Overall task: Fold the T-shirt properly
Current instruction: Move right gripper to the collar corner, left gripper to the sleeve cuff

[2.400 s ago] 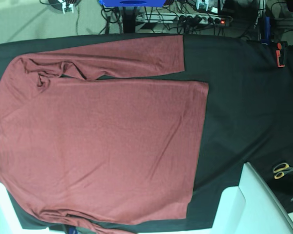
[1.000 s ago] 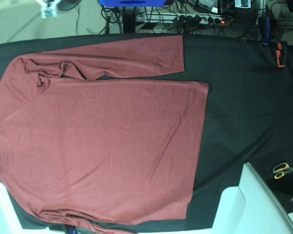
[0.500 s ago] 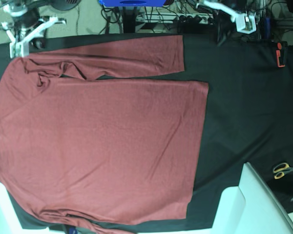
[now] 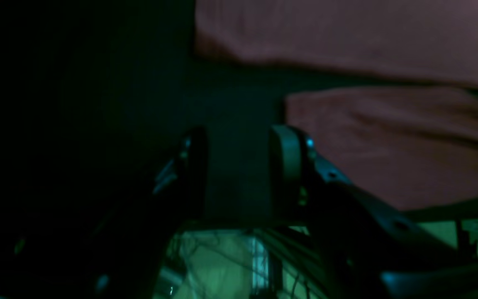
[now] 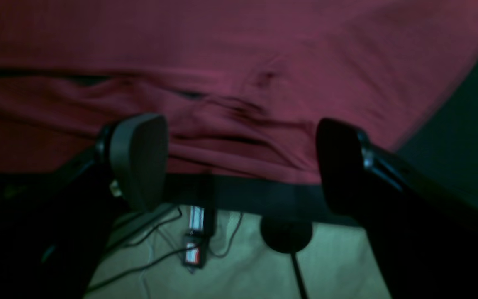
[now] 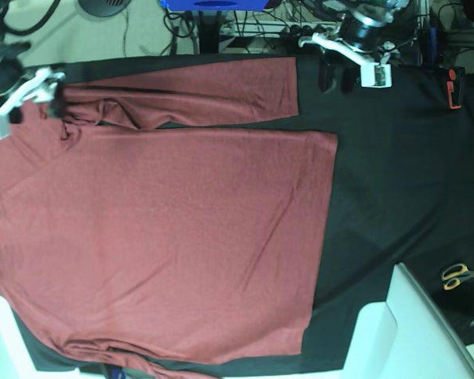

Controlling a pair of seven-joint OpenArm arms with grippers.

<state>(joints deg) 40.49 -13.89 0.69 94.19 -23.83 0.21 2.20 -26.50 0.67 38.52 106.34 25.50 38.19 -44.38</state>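
Jaws apart on both grippers, T-shirt (image 6: pixel 166 237) lower sleeve cut off, left wrist view murky

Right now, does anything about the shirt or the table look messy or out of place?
Mostly tidy. The T-shirt lies flat, but its upper sleeve is bunched and wrinkled near the shoulder, beside the right gripper. A pair of yellow-handled scissors lies on the black tablecloth, away from the shirt.

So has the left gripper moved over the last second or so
Yes. The left gripper was at the top edge of the base view a second ago; now it has come down over the black tablecloth, just past the cuff of the shirt's upper sleeve.
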